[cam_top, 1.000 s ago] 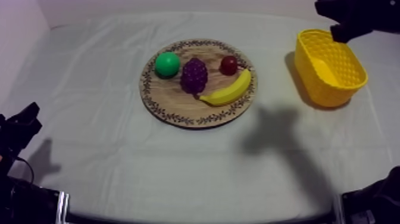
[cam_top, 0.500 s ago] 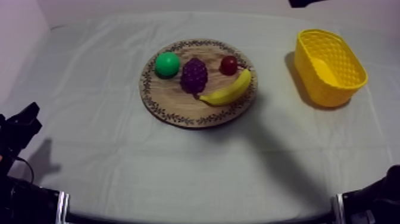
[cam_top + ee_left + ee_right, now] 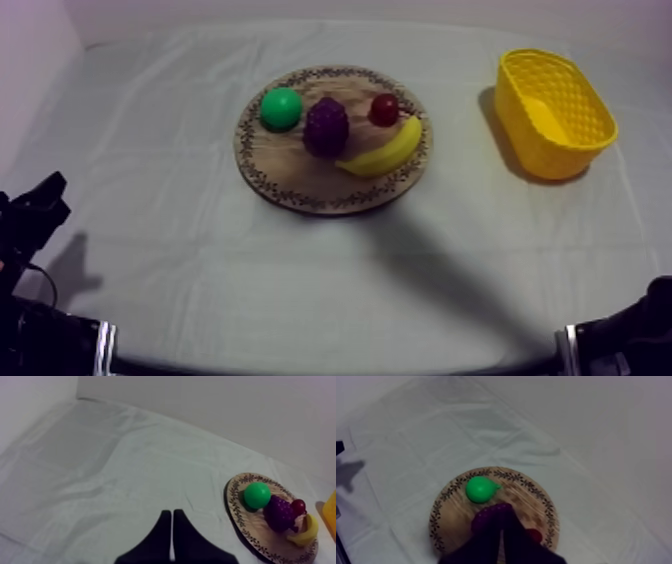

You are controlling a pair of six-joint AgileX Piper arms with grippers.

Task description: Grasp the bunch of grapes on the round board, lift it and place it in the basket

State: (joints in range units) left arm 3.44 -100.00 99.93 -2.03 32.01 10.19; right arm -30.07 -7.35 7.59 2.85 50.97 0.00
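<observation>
Approach step: our right hand (image 3: 501,532), closed and empty, hovered over the bunch of grapes (image 3: 486,515); we judged it must open, then descend.

Likely a lab: cloth-draped table (image 3: 200,260)
</observation>
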